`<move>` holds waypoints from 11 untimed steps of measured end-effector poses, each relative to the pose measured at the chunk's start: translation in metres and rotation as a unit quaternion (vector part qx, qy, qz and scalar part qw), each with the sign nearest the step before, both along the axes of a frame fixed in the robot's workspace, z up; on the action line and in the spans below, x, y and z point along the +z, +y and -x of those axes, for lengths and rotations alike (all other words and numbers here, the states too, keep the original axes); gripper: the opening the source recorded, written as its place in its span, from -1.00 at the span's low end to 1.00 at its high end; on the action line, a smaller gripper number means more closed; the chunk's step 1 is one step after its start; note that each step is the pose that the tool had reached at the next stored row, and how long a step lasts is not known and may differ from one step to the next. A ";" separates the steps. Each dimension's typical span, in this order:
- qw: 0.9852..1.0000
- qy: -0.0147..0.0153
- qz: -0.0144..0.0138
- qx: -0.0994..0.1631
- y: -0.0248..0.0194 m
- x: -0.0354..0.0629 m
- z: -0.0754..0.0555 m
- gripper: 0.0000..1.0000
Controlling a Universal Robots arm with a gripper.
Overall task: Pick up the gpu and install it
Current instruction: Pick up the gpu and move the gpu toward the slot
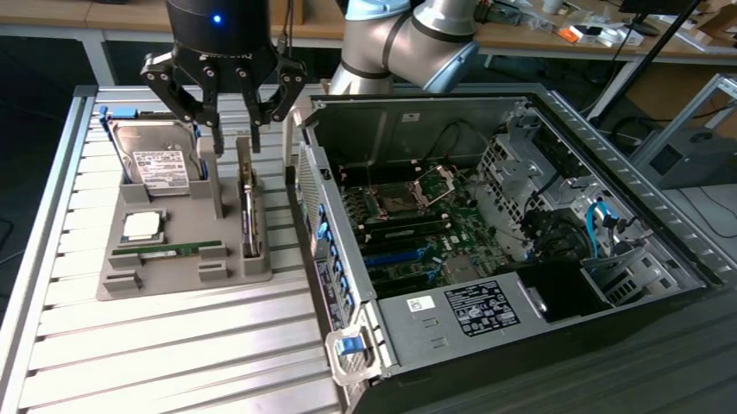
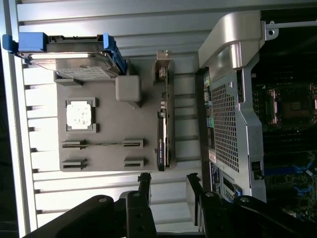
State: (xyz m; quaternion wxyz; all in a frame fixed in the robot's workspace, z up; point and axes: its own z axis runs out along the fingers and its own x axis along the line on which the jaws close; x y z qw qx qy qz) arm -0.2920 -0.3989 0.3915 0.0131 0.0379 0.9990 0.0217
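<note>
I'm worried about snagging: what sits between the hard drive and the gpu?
A raised grey block of the tray stands between hard drive and gpu, in both views.

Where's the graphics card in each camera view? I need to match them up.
Exterior view: the graphics card stands on edge in the gray holder, on the side nearest the computer case, below the hand.
Wrist view: the graphics card is seen edge-on along the holder's case-side edge, ahead of the hand.
Shared landmark: the hard drive in the same holder.
</note>
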 end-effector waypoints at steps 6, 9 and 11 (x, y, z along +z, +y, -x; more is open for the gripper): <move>1.000 0.000 0.000 0.000 0.0000 -0.0036 0.000 -0.16; 1.000 0.000 0.000 0.000 0.0000 -0.0047 0.000 -0.16; 1.000 0.000 0.000 0.000 0.0000 -0.0052 0.000 -0.16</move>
